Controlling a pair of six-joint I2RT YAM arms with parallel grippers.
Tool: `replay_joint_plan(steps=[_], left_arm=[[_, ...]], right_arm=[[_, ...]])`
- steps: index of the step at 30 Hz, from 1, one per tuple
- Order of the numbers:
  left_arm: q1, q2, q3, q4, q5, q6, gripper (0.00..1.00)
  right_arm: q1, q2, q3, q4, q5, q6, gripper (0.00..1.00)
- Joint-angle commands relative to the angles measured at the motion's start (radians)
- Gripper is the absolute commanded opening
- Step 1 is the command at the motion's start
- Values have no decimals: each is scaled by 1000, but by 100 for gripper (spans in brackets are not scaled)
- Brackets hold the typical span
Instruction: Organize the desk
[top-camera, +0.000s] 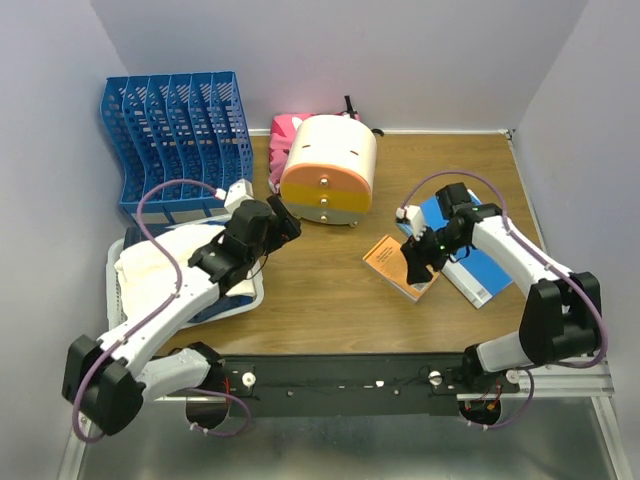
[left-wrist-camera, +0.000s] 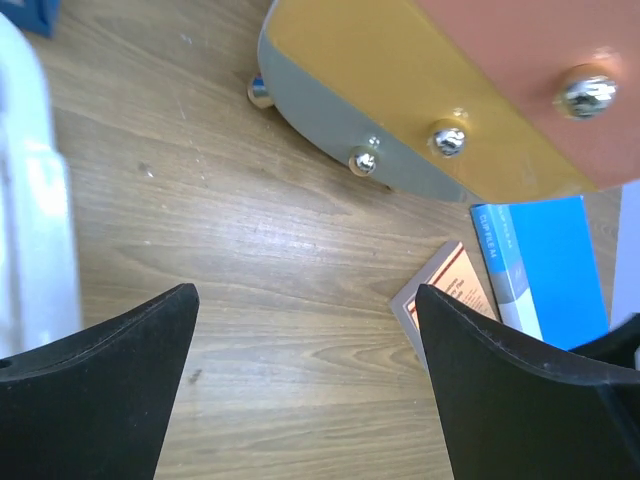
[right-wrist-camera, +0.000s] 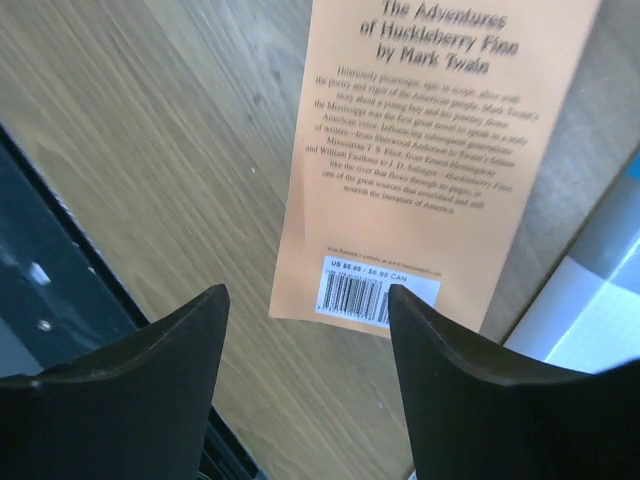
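Observation:
The desk (top-camera: 320, 295) is a brown wood-grain top. My left gripper (top-camera: 285, 222) hangs open over bare wood (left-wrist-camera: 250, 230) just in front of a pastel drawer unit (top-camera: 328, 170), with nothing between its fingers. An orange paperback (top-camera: 385, 255) lies flat right of centre, beside a blue book (top-camera: 482, 272). My right gripper (top-camera: 418, 268) stands open over the paperback's near end. In the right wrist view the barcode corner of the paperback (right-wrist-camera: 420, 150) sits just beyond the fingertips (right-wrist-camera: 205, 305), and nothing is held.
A blue file rack (top-camera: 175, 135) stands at the back left, with a white tray (top-camera: 115, 290) holding cloth in front of it. A pink object (top-camera: 285, 130) sits behind the drawer unit. The black rail (top-camera: 340, 375) runs along the front edge. Lavender walls close in three sides.

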Motion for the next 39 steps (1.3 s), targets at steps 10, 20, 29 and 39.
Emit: replay_joint_plan(steps=[10, 20, 29, 39], left_arm=[[8, -329, -58, -103, -35, 53, 99], [9, -344, -132, 4, 173, -25, 99], [-75, -147, -124, 199, 319, -102, 99], [-258, 150, -122, 375, 214, -317, 99]], right_arm=[[320, 3, -197, 344, 529, 195, 84], [440, 98, -298, 423, 698, 261, 64], [440, -35, -284, 323, 605, 224, 6], [437, -135, -64, 105, 330, 204, 1]])
